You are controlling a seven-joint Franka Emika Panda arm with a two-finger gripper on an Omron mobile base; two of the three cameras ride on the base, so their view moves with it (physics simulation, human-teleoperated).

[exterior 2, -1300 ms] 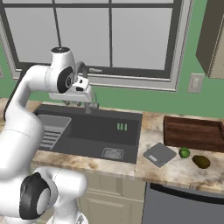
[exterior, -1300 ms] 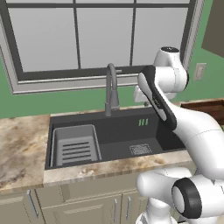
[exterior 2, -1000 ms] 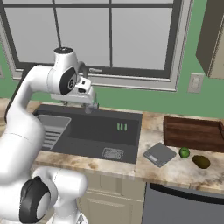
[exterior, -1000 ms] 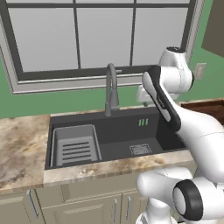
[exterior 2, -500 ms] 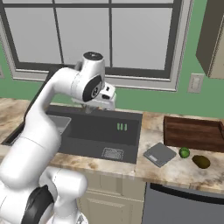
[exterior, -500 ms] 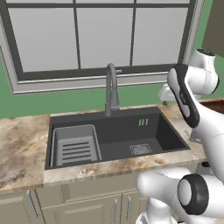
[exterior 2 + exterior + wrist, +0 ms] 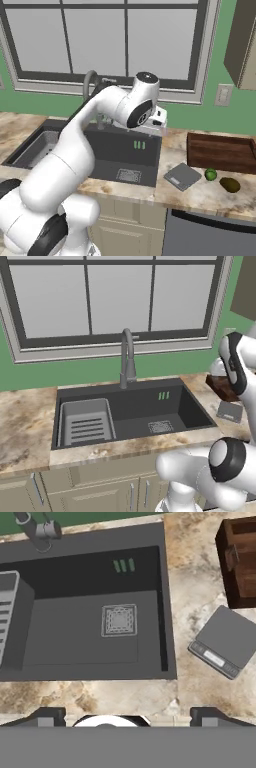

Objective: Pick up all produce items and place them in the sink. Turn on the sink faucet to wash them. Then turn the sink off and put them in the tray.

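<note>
Hovering high over the counter's right sink edge, gripper (image 7: 128,714) with jaws spread wide, holding nothing, touching nothing. Below: one dark sink (image 7: 95,657) set in mottled stone counter (image 7: 200,602), one faucet (image 7: 127,358) behind it under a green-walled window. Two produce items — green one (image 7: 211,174), brown one (image 7: 230,184) — on the counter just before one wooden tray (image 7: 220,152), beside one grey square (image 7: 182,175).

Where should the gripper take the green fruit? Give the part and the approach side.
Take the green fruit across its widest middle, coming straight down from above. It is a small ball resting on the counter, so no side is better. Set the fingers at its front and back: the scale sits close on one side, the brown fruit on the other.
</note>
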